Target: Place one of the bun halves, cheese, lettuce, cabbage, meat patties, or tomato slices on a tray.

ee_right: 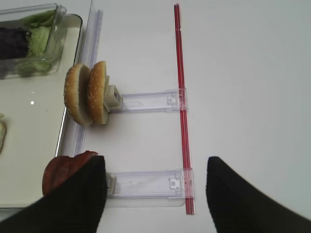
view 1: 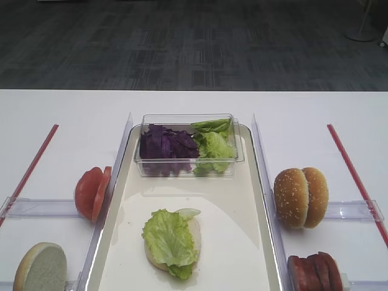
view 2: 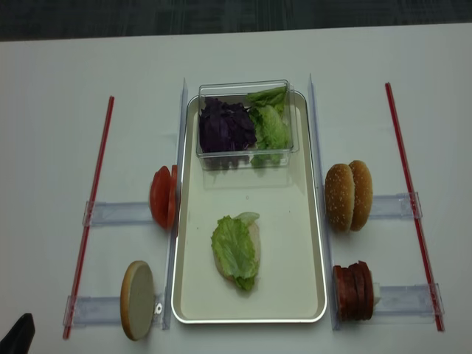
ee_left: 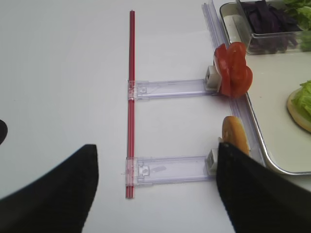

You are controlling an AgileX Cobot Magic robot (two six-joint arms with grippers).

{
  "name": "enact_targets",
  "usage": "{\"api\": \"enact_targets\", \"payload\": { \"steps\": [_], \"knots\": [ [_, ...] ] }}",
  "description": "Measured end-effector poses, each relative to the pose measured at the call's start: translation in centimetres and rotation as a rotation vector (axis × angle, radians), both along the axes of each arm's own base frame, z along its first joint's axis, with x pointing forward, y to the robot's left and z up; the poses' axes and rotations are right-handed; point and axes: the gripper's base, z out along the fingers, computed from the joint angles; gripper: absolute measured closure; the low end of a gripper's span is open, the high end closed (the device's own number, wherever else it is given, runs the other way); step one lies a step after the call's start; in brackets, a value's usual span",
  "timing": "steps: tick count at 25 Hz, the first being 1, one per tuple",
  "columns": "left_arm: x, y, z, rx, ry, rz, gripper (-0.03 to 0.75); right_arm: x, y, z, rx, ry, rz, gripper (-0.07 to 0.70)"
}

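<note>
A cream tray (view 1: 230,206) lies mid-table. On it a pale bun half (view 1: 194,235) carries a ruffled lettuce leaf (view 1: 167,236). Purple cabbage (view 1: 167,145) and more lettuce (view 1: 213,147) fill a clear box at the tray's far end. Tomato slices (view 1: 92,192) and a cut bun half (view 1: 41,267) stand left of the tray. Sesame bun halves (view 1: 300,197) and meat patties (view 1: 315,271) stand on its right. My right gripper (ee_right: 155,194) hangs open over the clear holder beside the patties (ee_right: 60,172). My left gripper (ee_left: 155,194) hangs open beside the bun half (ee_left: 234,133). No cheese is in view.
Red strips (view 1: 354,176) (view 1: 30,167) run along both outer sides, joined to clear plastic holders (ee_right: 146,184) (ee_left: 167,167) that prop the food edge-up. Clear rails (view 1: 260,157) flank the tray. The clear box (view 1: 188,167) sits across the tray's far end.
</note>
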Motion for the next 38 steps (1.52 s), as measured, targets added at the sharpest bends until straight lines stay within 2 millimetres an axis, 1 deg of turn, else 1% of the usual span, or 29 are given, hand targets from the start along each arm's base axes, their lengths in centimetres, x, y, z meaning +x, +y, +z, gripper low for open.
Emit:
{"api": "enact_targets", "payload": {
  "steps": [4,14,20,38],
  "knots": [
    [0.0,0.0,0.0,0.000,0.000,0.000,0.230,-0.7,0.0,0.0,0.000,-0.036,0.000,0.158],
    [0.0,0.0,0.0,0.000,0.000,0.000,0.230,-1.5,0.0,-0.2,-0.001,-0.070,0.002,0.158],
    [0.0,0.0,0.0,0.000,0.000,0.000,0.230,-2.4,0.0,-0.3,-0.009,-0.128,0.007,0.158],
    [0.0,0.0,0.0,0.001,0.000,0.001,0.230,-2.5,0.0,-0.4,-0.037,-0.132,0.026,0.161]
  ]
}}
